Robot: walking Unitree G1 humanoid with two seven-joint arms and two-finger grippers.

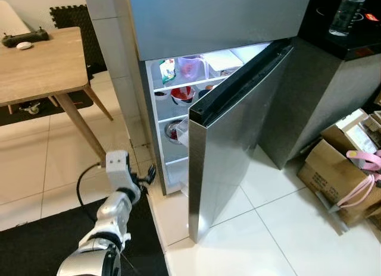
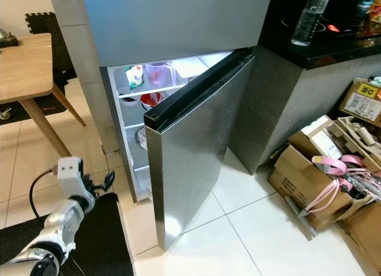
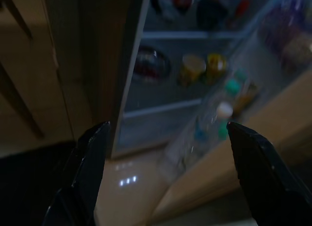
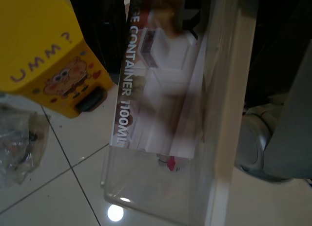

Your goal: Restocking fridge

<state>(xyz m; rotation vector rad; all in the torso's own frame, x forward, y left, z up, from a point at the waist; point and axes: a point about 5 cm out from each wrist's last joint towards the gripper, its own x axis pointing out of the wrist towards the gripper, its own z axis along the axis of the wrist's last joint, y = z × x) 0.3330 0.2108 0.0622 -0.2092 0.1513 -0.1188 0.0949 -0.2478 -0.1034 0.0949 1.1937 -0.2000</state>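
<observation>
While one fridge (image 1: 226, 26) filled the upper centre of the frame, its one lower door (image 1: 229, 133) stood ajar, lit shelves showing behind it. On those shelves sat a pink jug (image 1: 189, 66), a red bowl (image 1: 183, 94) and another bowl (image 1: 173, 131). The left gripper (image 1: 148, 174), at lower left, hung beside the fridge's bottom edge, fingers (image 3: 87, 167) spread wide and holding nothing. A clear storage container (image 4: 161, 114) lay close before the right wrist camera; I could not tell the right claw's state. One wooden table (image 1: 36, 68) stood at upper left.
</observation>
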